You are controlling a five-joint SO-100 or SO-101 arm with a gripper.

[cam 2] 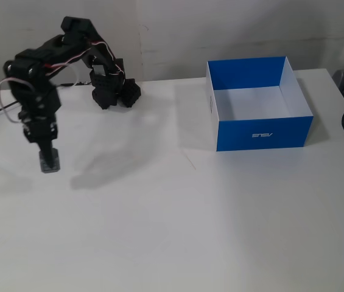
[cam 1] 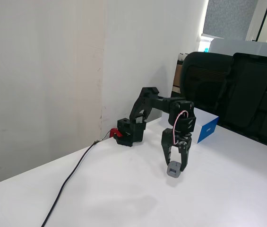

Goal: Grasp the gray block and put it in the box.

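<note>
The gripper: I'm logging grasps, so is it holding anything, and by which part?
The gripper holds the gray block by its opposite sides, fingertips clamped around it.

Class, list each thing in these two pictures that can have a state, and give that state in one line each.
Pincer: shut on the block, pointing down at the table.
Block: gripped between the fingers, at or just above the table; contact unclear.
Box: open at the top, empty, upright on the table, far from the block.
Cable: lying slack across the table, running to the arm's base.
</note>
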